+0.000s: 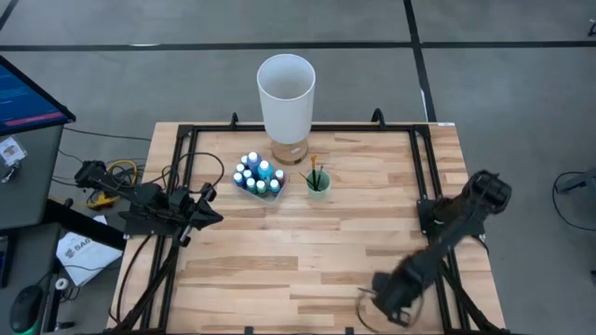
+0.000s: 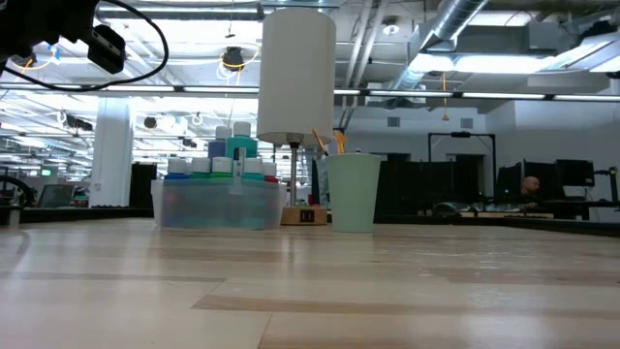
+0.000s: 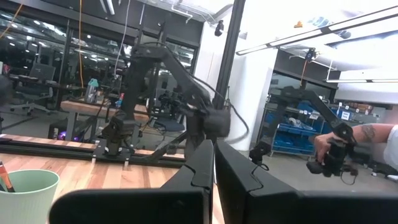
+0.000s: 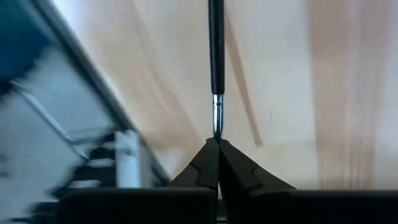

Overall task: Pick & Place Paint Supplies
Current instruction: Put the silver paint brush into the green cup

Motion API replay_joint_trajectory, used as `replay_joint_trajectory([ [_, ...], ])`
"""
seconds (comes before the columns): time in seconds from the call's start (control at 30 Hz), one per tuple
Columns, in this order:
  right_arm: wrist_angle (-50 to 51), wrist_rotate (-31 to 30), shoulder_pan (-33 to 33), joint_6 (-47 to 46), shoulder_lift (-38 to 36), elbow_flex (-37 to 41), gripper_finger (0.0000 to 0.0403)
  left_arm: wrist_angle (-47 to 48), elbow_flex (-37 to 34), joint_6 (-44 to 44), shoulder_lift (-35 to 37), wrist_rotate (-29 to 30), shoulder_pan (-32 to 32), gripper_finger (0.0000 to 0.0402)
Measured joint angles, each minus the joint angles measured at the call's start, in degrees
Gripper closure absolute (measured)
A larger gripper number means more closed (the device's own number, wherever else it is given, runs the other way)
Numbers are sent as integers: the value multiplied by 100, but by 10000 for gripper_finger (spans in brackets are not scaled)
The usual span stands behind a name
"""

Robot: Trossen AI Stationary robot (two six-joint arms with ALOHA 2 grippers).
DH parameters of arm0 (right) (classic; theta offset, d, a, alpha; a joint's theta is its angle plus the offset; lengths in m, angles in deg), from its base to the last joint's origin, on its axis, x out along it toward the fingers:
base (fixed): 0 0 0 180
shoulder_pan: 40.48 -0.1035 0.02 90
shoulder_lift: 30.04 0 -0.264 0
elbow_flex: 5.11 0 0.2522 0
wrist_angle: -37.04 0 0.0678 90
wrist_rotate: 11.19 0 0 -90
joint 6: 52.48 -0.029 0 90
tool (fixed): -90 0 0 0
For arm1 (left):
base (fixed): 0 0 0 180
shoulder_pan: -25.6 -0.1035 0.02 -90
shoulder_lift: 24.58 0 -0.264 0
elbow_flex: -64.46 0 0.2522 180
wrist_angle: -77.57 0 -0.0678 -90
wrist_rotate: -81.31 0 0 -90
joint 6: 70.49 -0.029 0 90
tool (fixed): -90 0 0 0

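Low at the table's (image 1: 279, 279) near edge, right end effector (image 4: 217, 142) shut on brush (image 4: 216, 43).

I inspect my table (image 1: 307, 251): pale wooden planks, bordered by a black metal frame (image 1: 186, 130). A tall white cylinder (image 1: 286, 96) stands upright at the far edge, near centre, on a small wooden base (image 1: 289, 154). A small green cup (image 1: 318, 182) stands just to its right and slightly nearer. A clear tray (image 2: 221, 204) sits left of the cup. Off the table's left side I note a monitor (image 1: 28, 93) and loose cables (image 1: 116, 172). Beyond the table, a person's hand (image 3: 326, 146) holds a dark device.
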Motion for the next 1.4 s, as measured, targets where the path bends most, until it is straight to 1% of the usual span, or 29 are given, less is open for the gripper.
replay_joint_trajectory([
  [0.13,-60,-15,716,15,-546,-7,402,-1,0,2,0,2,-2,400],
  [0.3,48,106,1615,209,-1204,-11,402,-2,0,1,0,2,-2,400],
  [0.5,191,213,2648,528,-1819,-11,402,-2,0,0,0,2,-1,400],
  [0.6,216,159,3078,603,-2039,-12,402,-4,0,2,0,2,-1,400],
  [0.73,143,107,3609,567,-2153,-17,402,-3,0,2,0,2,0,400],
  [0.87,-23,185,4098,560,-2166,-17,402,-2,0,2,0,0,-2,400],
  [1.07,93,677,4832,397,-2166,-60,402,-4,0,0,0,1,-2,400],
  [1.23,237,1072,5323,634,-2166,-489,403,-7,0,2,0,2,-1,400],
  [1.4,841,1082,5906,1028,-2153,-1172,403,-11,0,2,0,0,0,400],
])
